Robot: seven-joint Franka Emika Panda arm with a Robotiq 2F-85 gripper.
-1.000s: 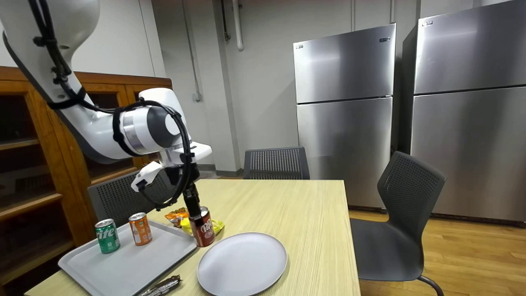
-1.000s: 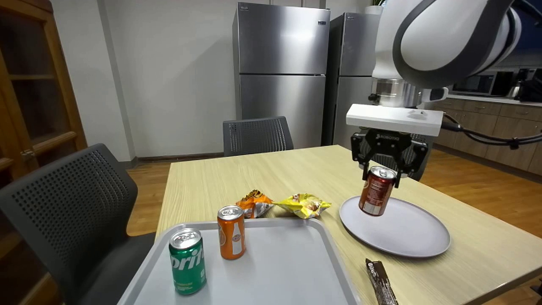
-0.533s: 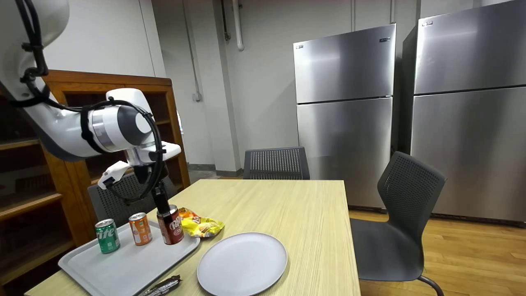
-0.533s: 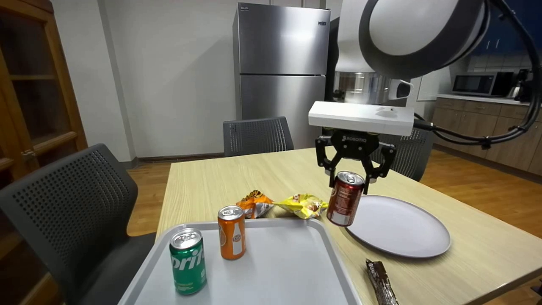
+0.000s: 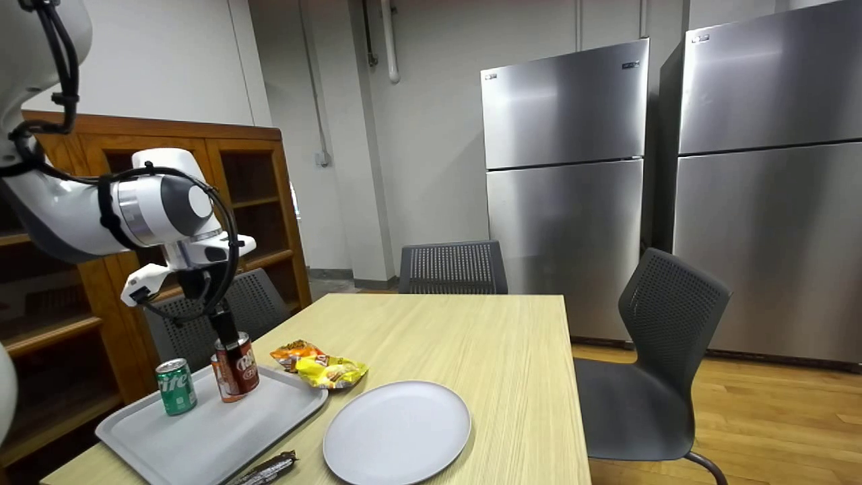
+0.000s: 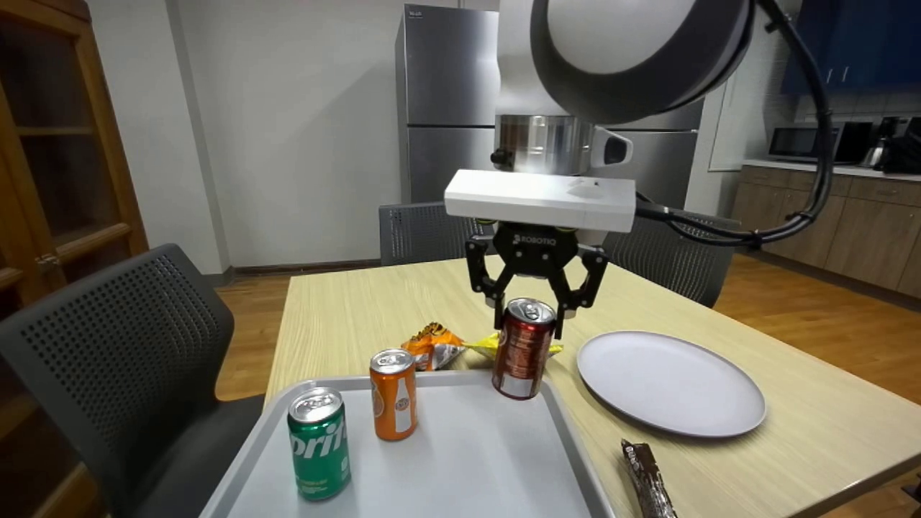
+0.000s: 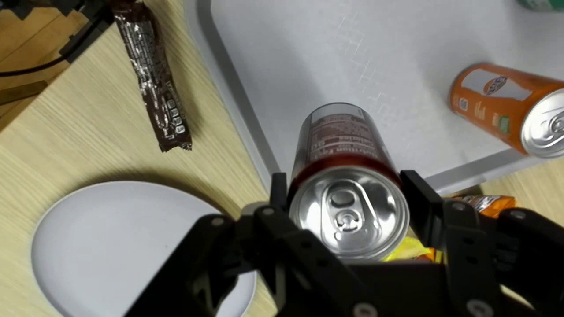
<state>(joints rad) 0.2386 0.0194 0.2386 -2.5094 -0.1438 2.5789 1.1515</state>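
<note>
We see steel refrigerators (image 5: 566, 202), a wooden cabinet (image 6: 72, 144) and dark chairs (image 5: 640, 404), while a microwave (image 6: 799, 142) sits on a counter (image 6: 770, 164).

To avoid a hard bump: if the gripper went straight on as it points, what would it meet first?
Likely the grey tray, beneath the dark red can it grips; the gap is unclear.

You are working in a kitchen or break room: steel refrigerators (image 5: 566, 222) are standing along a wall (image 5: 431, 168); a microwave (image 6: 795, 142) is sitting on a counter (image 6: 870, 172).
</note>
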